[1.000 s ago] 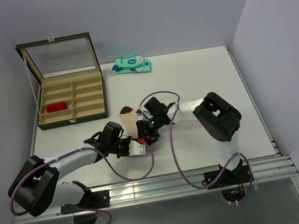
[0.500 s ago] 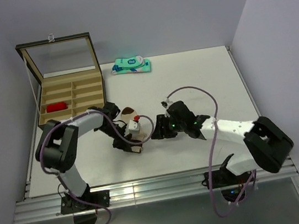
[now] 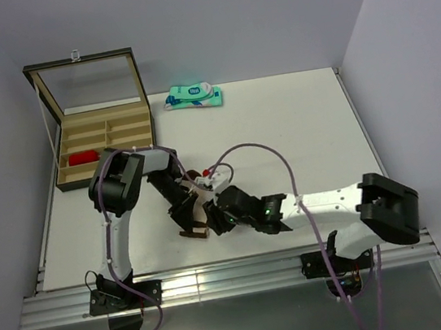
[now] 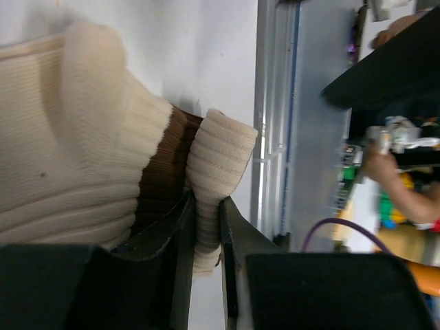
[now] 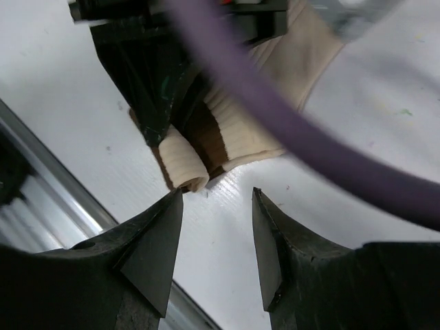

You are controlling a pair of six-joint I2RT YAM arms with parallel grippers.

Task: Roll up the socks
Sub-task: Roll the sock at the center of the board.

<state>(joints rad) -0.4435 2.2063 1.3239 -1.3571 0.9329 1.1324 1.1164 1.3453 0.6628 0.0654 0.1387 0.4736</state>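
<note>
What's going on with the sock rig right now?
The left fingers are pinched on the cuff edge of the cream sock, which lies on the table near its front edge. The right fingers stand open just short of that cuff, holding nothing. Only the cuff end looks curled over. A red item sits in the box; can't tell what it is.

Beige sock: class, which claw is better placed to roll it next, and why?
Left, probably. The left claw is shut on the ribbed edge of the beige sock; the right claw stands open and empty just short of it.
</note>
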